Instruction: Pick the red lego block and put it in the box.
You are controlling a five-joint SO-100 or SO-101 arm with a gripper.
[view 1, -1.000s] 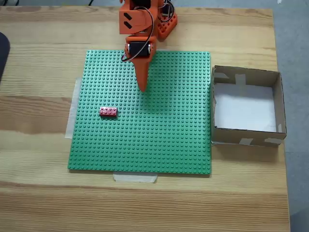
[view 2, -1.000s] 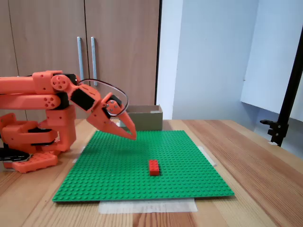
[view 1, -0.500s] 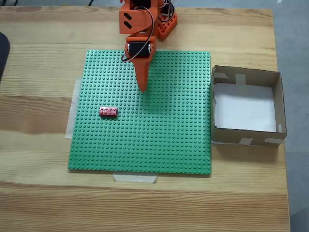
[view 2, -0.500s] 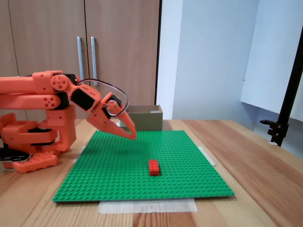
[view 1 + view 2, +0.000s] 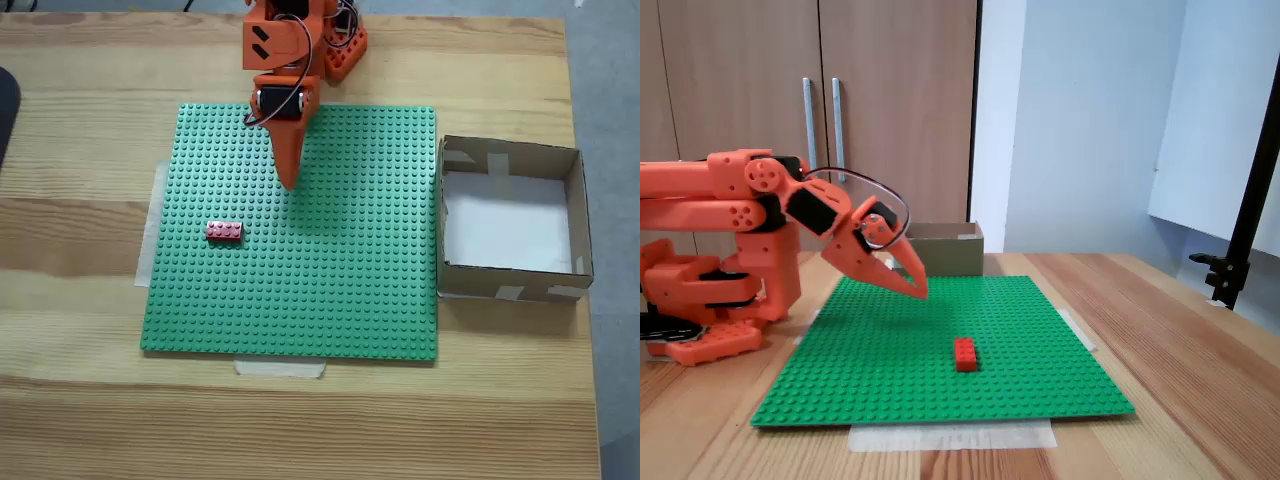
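The orange pincer (image 5: 289, 183) hangs empty, tips together, above the green studded baseplate (image 5: 330, 300). The small red lego block (image 5: 224, 231) lies untouched on the baseplate nearby. The brown cardboard box (image 5: 511, 158) on the wooden counter (image 5: 80, 140) is empty; everything remains.

Matt orange plastic forms the gripper (image 5: 289, 183); beneath it a studded green plastic baseplate (image 5: 340, 300) lies on a smooth, grained wooden table (image 5: 90, 130). Beside it, the red lego block (image 5: 224, 231) looks glossy; the box (image 5: 511, 158) is matt brown cardboard
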